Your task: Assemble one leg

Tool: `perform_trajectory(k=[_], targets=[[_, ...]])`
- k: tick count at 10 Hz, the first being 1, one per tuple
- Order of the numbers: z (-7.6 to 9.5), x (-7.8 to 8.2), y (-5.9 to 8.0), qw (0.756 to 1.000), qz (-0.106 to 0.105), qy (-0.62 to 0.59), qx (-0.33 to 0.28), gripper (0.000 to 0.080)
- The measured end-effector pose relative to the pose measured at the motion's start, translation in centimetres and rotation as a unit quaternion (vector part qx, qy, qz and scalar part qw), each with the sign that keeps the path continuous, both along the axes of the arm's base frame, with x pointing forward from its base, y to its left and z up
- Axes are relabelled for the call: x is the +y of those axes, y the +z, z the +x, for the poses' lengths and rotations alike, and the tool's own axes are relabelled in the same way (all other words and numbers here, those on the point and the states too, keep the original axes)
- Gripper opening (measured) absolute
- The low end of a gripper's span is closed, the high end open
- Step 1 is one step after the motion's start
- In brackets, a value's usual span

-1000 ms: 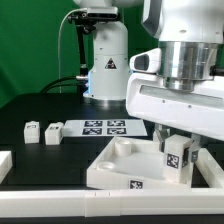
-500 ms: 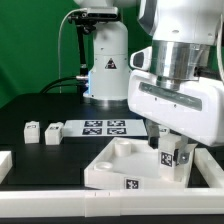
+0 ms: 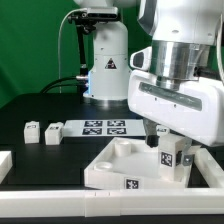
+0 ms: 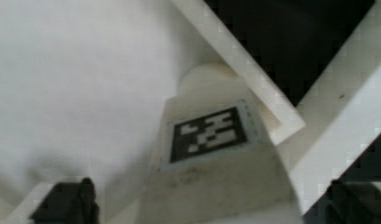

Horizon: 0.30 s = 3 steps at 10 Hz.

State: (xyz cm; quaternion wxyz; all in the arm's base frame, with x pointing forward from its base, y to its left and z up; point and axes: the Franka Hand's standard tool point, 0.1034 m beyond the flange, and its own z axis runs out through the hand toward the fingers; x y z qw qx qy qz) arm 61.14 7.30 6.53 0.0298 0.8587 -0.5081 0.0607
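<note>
- Right, my gripper (image 3: pixel 170 152) is down over the corner of the tabletop (image 3: pixel 120 160) on the exterior view's right, and the leg (image 3: pixel 173 152) with its black-and-white tag stands between my fingers.
- In the wrist view the leg (image 4: pixel 208 140) rises straight up the middle, with one dark fingertip (image 4: pixel 66 200) on one side and another low on the other. I judge my fingers open around it, though the contact faces themselves are hidden.
- The leg looks upright and seated at the tabletop's raised rim; whether its end has entered the corner hole I cannot tell.
- To do this step well, I judge I should keep the leg vertical and press gently while turning, so it seats true and does not bind.
- The tabletop lies loose on the black table (image 3: pixel 40 110), so too much sideways force could drag it; it should stay pushed against the white wall (image 3: pixel 60 192) in front.
- Two spare legs (image 3: pixel 42 131) sit well apart on the exterior view's left, beside the marker board (image 3: pixel 103 127).
</note>
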Motion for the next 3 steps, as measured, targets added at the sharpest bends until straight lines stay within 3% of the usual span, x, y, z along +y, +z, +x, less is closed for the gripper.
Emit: perform_trajectory(k=[3], targets=[[0.00, 0.00, 0.00, 1.000, 0.000, 0.000, 0.000, 0.0649]])
